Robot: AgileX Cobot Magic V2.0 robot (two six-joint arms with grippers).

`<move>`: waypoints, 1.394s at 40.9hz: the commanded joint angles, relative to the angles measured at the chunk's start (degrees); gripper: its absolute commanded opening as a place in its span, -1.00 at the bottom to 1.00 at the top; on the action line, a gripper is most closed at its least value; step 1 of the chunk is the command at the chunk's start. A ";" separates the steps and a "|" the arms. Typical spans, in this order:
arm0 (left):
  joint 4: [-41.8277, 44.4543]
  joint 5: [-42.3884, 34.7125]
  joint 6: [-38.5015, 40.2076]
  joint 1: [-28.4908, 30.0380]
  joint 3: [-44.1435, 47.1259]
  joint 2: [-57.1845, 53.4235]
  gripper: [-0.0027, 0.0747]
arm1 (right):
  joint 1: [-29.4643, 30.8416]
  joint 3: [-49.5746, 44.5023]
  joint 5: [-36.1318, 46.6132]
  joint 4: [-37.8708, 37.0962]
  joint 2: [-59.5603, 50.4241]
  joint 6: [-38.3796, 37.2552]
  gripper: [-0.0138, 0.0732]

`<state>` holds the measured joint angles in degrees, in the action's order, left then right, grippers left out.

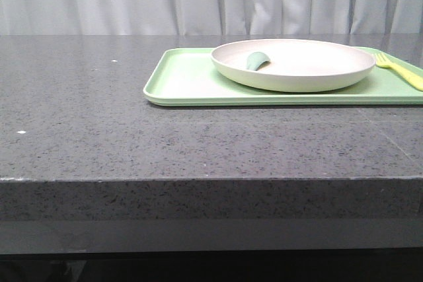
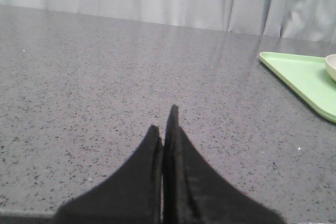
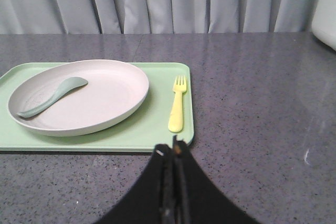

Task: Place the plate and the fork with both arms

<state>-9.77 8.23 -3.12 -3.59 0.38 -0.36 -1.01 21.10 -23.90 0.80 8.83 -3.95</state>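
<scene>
The cream plate [image 1: 294, 64] sits on the light-green tray [image 1: 185, 80] at the right of the table, with a small teal curved piece [image 1: 256, 61] lying in it. The pale-yellow fork [image 1: 398, 69] lies on the tray just right of the plate. The right wrist view shows the plate [image 3: 100, 95], the fork [image 3: 177, 106] and the tray [image 3: 157, 129]. My right gripper [image 3: 173, 148] is shut and empty, just short of the tray's near edge, below the fork's handle. My left gripper [image 2: 164, 124] is shut and empty over bare table, well left of the tray [image 2: 302, 74].
The dark speckled table [image 1: 79, 110] has its front edge close to the camera. A grey curtain hangs behind it. A white object [image 3: 325, 9] stands at the far edge of the right wrist view. Neither arm shows in the front view.
</scene>
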 commanded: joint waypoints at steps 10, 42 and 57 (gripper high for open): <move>-0.33 -4.92 -0.09 0.04 0.01 -1.12 -0.98 | 0.11 1.30 4.77 -0.35 0.63 0.40 -0.84; -0.33 -4.92 -0.09 0.04 0.01 -1.12 -0.98 | -0.61 -15.26 12.26 2.73 -9.14 5.98 -0.84; -0.33 -4.92 -0.09 0.04 0.01 -1.12 -0.98 | -1.93 -22.44 13.97 4.26 -10.49 6.83 -0.84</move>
<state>-9.77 8.10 -3.12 -3.59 0.38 -0.36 -2.68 -1.56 -14.85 4.98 -0.57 2.14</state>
